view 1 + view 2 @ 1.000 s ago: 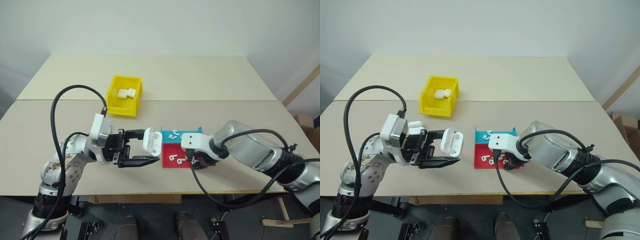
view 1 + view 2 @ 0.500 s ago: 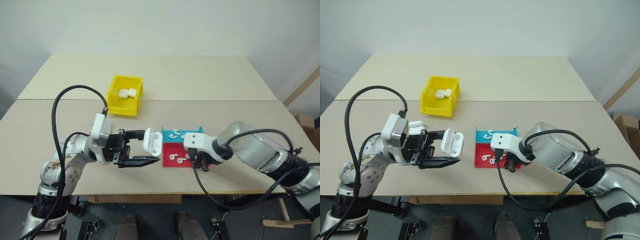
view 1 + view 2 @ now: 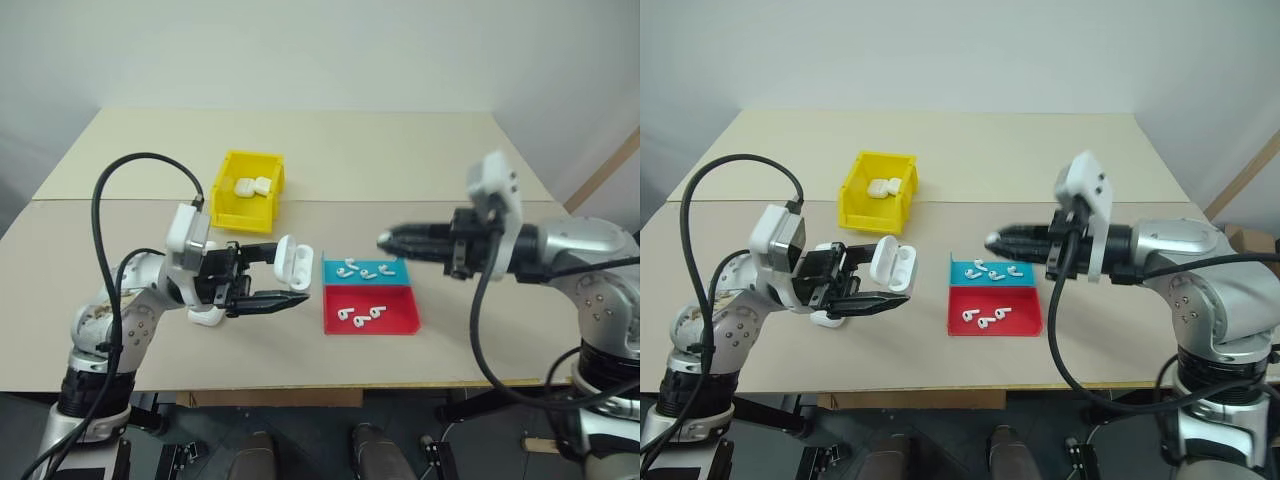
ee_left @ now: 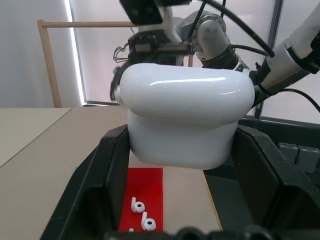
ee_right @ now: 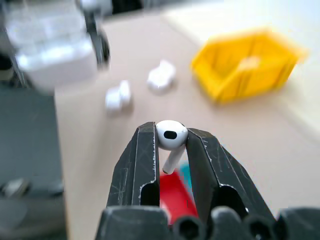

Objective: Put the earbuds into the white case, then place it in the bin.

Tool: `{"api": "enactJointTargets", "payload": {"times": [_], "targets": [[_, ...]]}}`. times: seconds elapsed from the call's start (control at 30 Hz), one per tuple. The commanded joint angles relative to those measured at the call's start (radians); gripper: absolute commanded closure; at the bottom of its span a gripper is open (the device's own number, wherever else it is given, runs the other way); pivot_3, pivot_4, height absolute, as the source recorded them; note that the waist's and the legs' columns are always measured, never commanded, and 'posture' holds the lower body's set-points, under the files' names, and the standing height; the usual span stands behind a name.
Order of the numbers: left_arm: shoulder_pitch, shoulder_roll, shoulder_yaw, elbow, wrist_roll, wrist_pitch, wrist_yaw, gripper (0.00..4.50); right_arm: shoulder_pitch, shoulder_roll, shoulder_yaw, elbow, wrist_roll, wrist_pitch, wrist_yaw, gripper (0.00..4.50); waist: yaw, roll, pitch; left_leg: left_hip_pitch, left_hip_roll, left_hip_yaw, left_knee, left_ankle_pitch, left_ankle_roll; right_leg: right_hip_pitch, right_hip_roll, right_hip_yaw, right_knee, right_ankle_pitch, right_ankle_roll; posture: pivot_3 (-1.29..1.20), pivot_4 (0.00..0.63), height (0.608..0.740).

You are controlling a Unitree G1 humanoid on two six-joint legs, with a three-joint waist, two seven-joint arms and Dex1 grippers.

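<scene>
Above the table [image 3: 420, 160], right gripper [image 3: 385, 240] pinched an earbud [image 5: 171, 135]; left gripper [image 3: 290, 285] clamped the open case [image 3: 293, 262] opposite, mouth toward it.

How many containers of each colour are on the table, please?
Yellow bin: 1
Blue tray: 1
Red tray: 1
Total: 3
</scene>
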Motion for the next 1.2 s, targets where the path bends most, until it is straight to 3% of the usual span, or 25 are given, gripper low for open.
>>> {"api": "enactJointTargets", "payload": {"times": [0.03,0.27,0.63,1.2], "targets": [[-0.041,-0.008,-0.009,-0.006,-0.016,0.034,0.022,1.73,-0.065,0.057,-0.036,-0.049,0.088,-0.035,-0.092,3.87,0.001,0.0,0.0,0.0,0.0,0.0,0.0,0.0,0.0,0.0,0.0,0.0,0.0,0.0,0.0,0.0,0.15,0.74],[-0.065,-0.019,-0.018,-0.002,-0.013,0.061,0.028,1.73,-0.048,0.133,0.122,-0.12,0.073,-0.094,-0.211,3.87,0.002,0.0,0.0,-0.001,0.0,-0.001,0.0,0.0,0.0,0.0,0.0,-0.001,0.0,0.0,0.0,0.0,0.15,0.74],[-0.076,-0.015,-0.014,0.009,-0.009,0.064,0.008,1.73,-0.014,0.145,0.277,-0.144,0.029,-0.18,-0.285,3.87,0.002,0.0,0.0,-0.001,0.0,-0.001,0.0,0.0,0.0,0.0,0.0,-0.001,0.0,0.0,0.0,0.0,0.15,0.74],[-0.082,-0.016,-0.017,0.022,0.006,0.058,-0.003,1.73,-0.044,0.132,0.189,-0.14,0.103,-0.203,-0.319,3.87,0.002,0.0,0.0,-0.001,0.0,-0.001,0.0,0.0,0.0,0.0,0.0,-0.001,0.0,0.0,0.0,0.0,0.15,0.74]]}}
